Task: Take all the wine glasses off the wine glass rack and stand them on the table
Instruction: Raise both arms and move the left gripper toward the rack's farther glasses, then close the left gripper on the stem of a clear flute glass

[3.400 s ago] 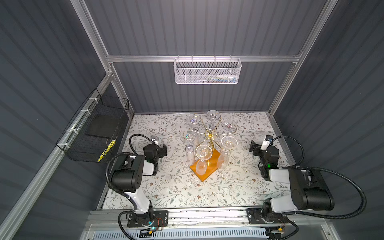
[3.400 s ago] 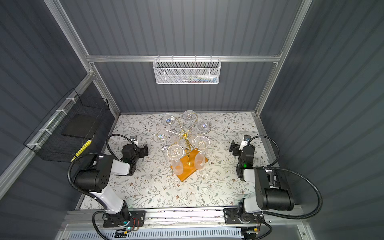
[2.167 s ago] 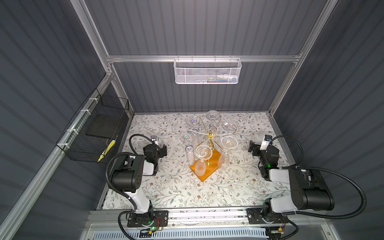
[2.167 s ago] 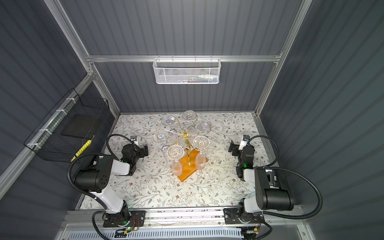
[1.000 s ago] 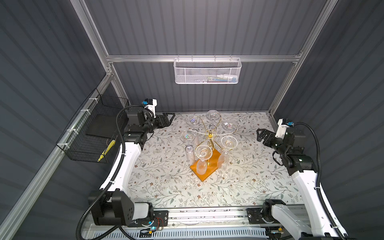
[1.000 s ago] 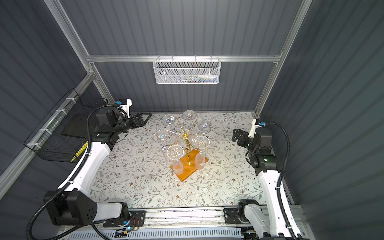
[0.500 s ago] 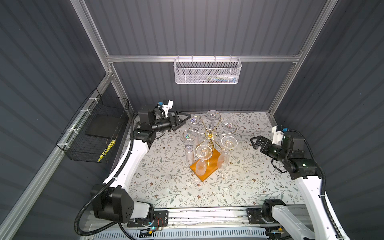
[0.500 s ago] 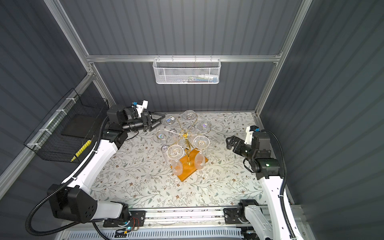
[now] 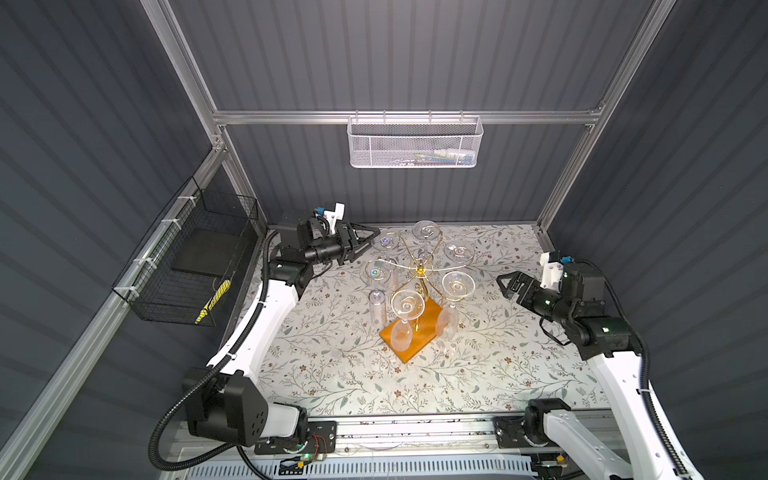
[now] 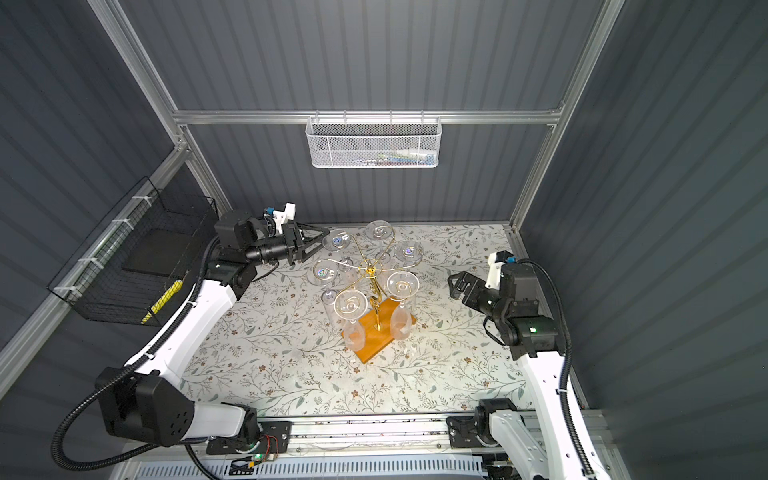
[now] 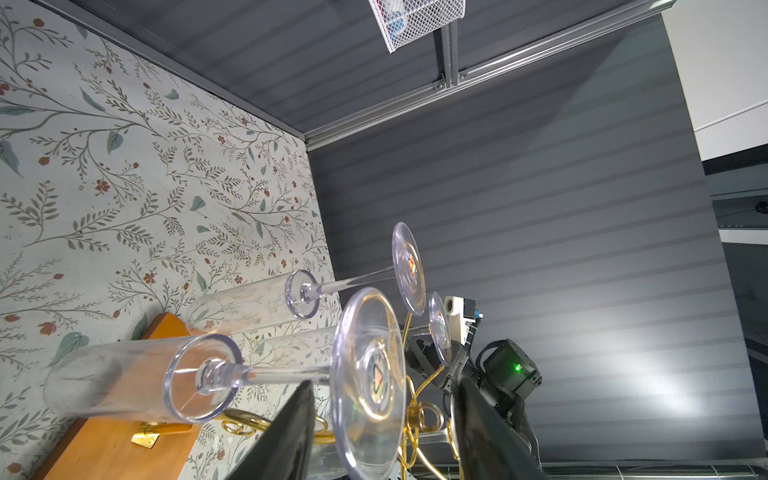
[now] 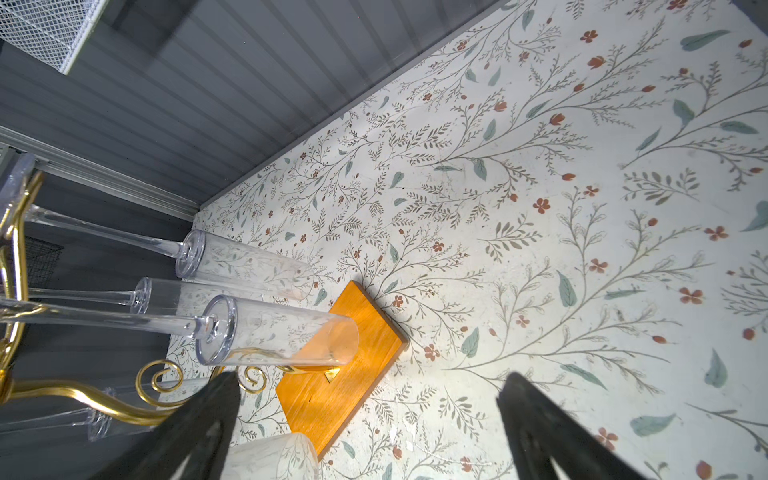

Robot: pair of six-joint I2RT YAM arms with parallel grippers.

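Observation:
The wine glass rack (image 9: 420, 270) (image 10: 369, 270), a gold wire stand on an orange wooden base (image 9: 415, 340) (image 12: 332, 386), stands mid-table. Several clear glasses hang from it upside down. My left gripper (image 9: 371, 241) (image 10: 322, 240) is level with the rack's top at its far left. In the left wrist view the round foot of one wine glass (image 11: 370, 382) (image 9: 386, 241) sits between the left gripper's (image 11: 382, 380) two fingers, with a gap on each side. My right gripper (image 9: 505, 286) (image 12: 370, 378) hangs wide open to the right of the rack, holding nothing.
A white mesh basket (image 9: 415, 143) hangs on the back wall and a black wire basket (image 9: 187, 266) on the left wall. The table carries a floral cloth (image 9: 332, 374). Neighbouring glass feet (image 11: 409, 266) and gold scrolls (image 11: 419, 415) crowd close around the left gripper.
The left gripper has advanced right to the rack, and its jaws have narrowed around a glass foot. The right arm has risen and edged toward the rack, jaws still wide.

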